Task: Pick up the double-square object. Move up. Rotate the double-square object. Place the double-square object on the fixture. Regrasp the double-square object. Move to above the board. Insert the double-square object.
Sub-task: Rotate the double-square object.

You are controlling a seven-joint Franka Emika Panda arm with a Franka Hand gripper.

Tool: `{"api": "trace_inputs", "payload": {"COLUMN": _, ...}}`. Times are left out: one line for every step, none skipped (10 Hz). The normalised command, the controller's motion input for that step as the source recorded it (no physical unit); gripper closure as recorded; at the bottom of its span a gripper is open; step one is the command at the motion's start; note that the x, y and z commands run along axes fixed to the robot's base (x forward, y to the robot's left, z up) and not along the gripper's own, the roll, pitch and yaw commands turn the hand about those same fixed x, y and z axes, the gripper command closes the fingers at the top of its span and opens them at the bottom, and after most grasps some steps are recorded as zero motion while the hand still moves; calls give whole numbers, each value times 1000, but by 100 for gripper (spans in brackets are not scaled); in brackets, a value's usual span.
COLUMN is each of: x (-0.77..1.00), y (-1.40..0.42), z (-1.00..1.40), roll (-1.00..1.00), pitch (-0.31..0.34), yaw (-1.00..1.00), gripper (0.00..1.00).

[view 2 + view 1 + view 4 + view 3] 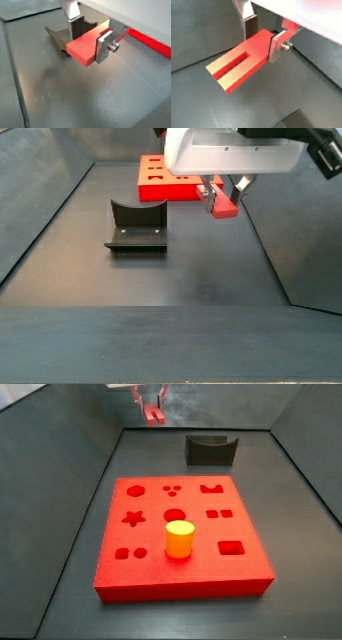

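Claw (262,37) clamped on double-square object (236,62), apparently airborne, fixture (135,225) nearby

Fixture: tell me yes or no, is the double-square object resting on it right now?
No. In a side view the double-square object hangs in the end effector, in the air beside the fixture, whose notch is bare.

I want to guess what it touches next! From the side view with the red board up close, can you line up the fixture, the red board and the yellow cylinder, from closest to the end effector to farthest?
End effector holds the double-square object at the far end.
1. Fixture: far end, beside it.
2. Board: middle of the floor.
3. Yellow cylinder: on the board, toward its near end.
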Motion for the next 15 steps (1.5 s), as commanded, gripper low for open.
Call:
{"api": "trace_inputs", "payload": {"x": 5, "y": 53, "z": -91, "roll": -1, "pitch": -2, "yaw": -1000, "gripper": 100}}
{"api": "trace_inputs", "payload": {"x": 19, "y": 40, "z": -61, "roll": 0, "pitch": -3, "yaw": -1000, "gripper": 100}}
{"api": "trace_inputs", "payload": {"x": 21, "y": 38, "z": -56, "roll": 0, "pitch": -3, "yaw": -1000, "gripper": 100}}
{"api": "trace_inputs", "payload": {"x": 26, "y": 36, "z": -48, "roll": 0, "pitch": -4, "yaw": -1000, "gripper": 100}}
{"api": "trace_inputs", "payload": {"x": 28, "y": 33, "z": -43, "roll": 0, "pitch": -4, "yaw": -1000, "gripper": 100}}
{"api": "trace_inputs", "payload": {"x": 31, "y": 31, "z": -37, "roll": 0, "pitch": -4, "yaw": -1000, "gripper": 100}}
{"api": "trace_inputs", "payload": {"x": 33, "y": 29, "z": -34, "roll": 0, "pitch": -4, "yaw": -1000, "gripper": 100}}
{"api": "trace_inputs", "payload": {"x": 33, "y": 29, "z": -32, "roll": 0, "pitch": -5, "yaw": -1000, "gripper": 100}}
{"api": "trace_inputs", "payload": {"x": 34, "y": 29, "z": -31, "roll": 0, "pitch": -5, "yaw": -1000, "gripper": 100}}
{"api": "trace_inputs", "payload": {"x": 34, "y": 28, "z": -31, "roll": 0, "pitch": -5, "yaw": -1000, "gripper": 100}}
{"api": "trace_inputs", "payload": {"x": 34, "y": 28, "z": -30, "roll": 0, "pitch": -5, "yaw": -1000, "gripper": 100}}
{"api": "trace_inputs", "payload": {"x": 34, "y": 28, "z": -30, "roll": 0, "pitch": -5, "yaw": -1000, "gripper": 100}}
{"api": "trace_inputs", "payload": {"x": 34, "y": 27, "z": -30, "roll": 0, "pitch": -5, "yaw": -1000, "gripper": 100}}
{"api": "trace_inputs", "payload": {"x": 34, "y": 27, "z": -30, "roll": 0, "pitch": -5, "yaw": -1000, "gripper": 100}}
{"api": "trace_inputs", "payload": {"x": 34, "y": 27, "z": -30, "roll": 0, "pitch": -6, "yaw": -1000, "gripper": 100}}
